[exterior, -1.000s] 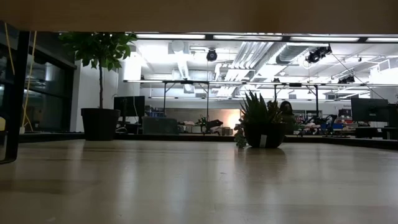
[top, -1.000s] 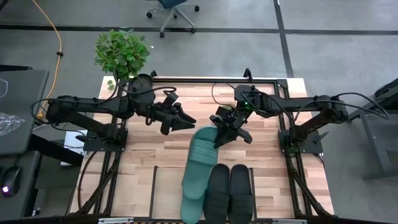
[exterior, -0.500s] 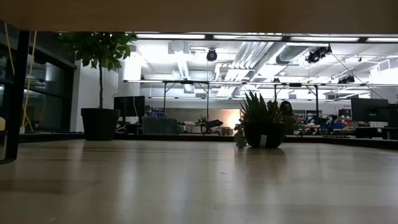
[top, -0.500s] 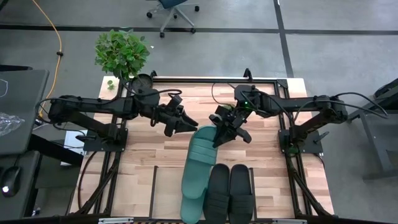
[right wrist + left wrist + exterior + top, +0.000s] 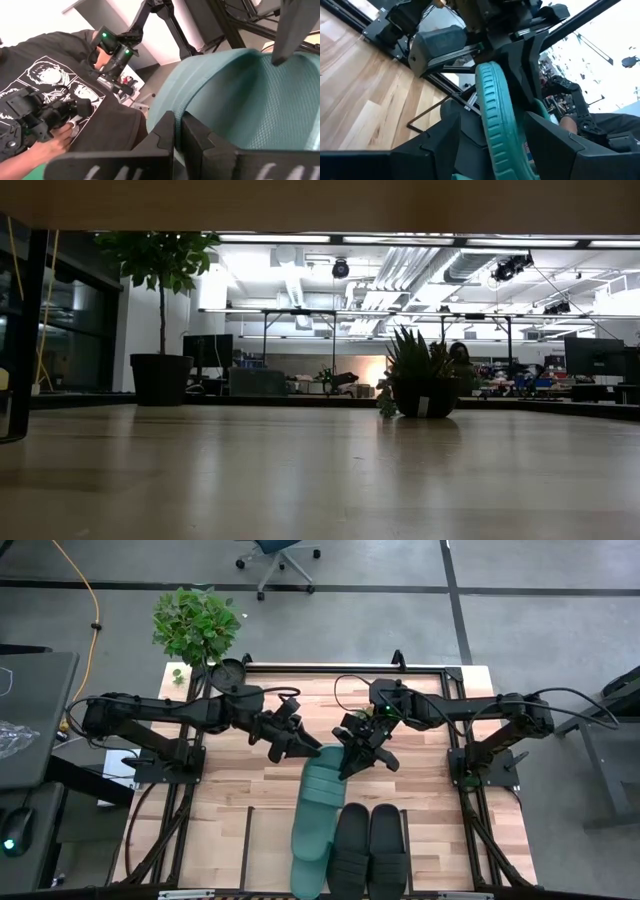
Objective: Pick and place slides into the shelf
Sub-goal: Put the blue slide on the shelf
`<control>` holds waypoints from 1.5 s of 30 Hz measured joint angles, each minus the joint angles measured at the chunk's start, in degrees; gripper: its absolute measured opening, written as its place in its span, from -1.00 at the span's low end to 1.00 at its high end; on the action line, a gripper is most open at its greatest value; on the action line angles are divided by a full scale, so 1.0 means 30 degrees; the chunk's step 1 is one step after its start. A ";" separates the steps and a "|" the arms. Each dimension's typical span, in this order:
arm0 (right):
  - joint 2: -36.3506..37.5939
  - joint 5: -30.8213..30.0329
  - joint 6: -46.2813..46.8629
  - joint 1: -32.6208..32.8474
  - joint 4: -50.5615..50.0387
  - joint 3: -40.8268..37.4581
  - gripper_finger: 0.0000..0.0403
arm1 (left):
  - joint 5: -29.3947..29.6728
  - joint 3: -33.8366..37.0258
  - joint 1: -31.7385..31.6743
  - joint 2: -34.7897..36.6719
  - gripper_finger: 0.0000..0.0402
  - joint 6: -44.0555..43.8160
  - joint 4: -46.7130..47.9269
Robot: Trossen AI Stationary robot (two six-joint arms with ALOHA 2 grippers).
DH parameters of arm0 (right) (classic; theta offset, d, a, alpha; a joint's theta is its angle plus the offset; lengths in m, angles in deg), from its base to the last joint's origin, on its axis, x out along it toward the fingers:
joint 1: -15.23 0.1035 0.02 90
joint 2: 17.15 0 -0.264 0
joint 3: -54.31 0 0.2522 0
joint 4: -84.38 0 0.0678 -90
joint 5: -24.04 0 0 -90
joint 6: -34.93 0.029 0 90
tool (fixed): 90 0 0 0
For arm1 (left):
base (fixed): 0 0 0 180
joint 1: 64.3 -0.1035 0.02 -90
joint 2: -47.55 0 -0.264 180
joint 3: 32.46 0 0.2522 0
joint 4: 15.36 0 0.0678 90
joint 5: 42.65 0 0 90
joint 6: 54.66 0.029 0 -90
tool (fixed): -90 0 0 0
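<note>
While both arms meet over a teal slide (image 5: 318, 802), my worry is a bad handoff. R gripper (image 5: 352, 755) is fully shut, pinching the slide's thin back rim. In the right wrist view its closed fingers (image 5: 172, 131) bite the teal edge, and a person holding a controller shows beyond it.

L gripper (image 5: 306, 748) sits at the same end of the slide, just beside the R one. Its fingers are partly spread and straddle the slide's ribbed edge (image 5: 492, 110) in the left wrist view. I can't tell if they're actually touching the rubber.

The slide runs from the grippers toward the near table edge, its far end alongside the black pair (image 5: 369, 848). One black slide touches the other. A 2nd teal slide lies partly under the held one, and I can't pick out the shelf for sure.

Risks, imo:
- Rim pinch is thin, so the rubber could flex and slip out.
- If L closes off-centre, the slide could twist.
- Swinging it could knock the black pair.
- The grippers are v close together, so they could collide.
</note>
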 joint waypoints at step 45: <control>0.0349 -0.1097 -0.0418 -0.0958 -0.0173 -0.0007 -0.58 | -0.1398 0.0015 -0.0066 -0.1015 -0.78 -0.0479 0.0298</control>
